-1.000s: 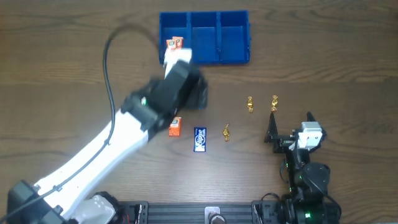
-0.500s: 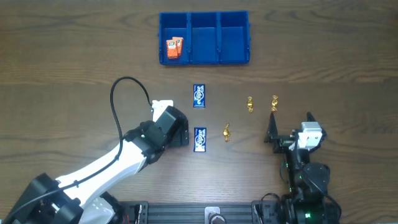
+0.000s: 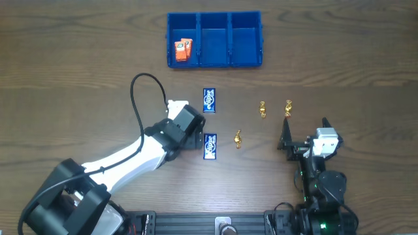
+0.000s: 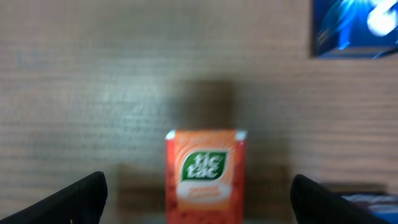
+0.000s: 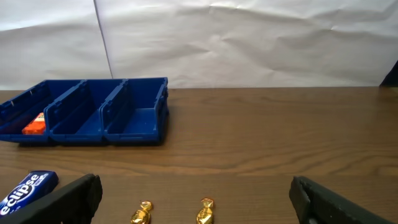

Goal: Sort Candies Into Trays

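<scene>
Left hand (image 4: 199, 200) straddles a boxy orange candy pack (image 4: 205, 177) on woodgrain table (image 4: 93, 93).

In the left wrist view the orange candy box (image 4: 205, 177) is blurred and we lose its lower end at the picture's edge; the blue packet (image 4: 353, 28) in the corner is a cut-off blur. In the right wrist view the edge clips two gold candies (image 5: 142, 214) and a blue pack (image 5: 25, 186), and the tray (image 5: 137, 134) wall hides most of the orange boxes (image 5: 34, 125) inside.
</scene>
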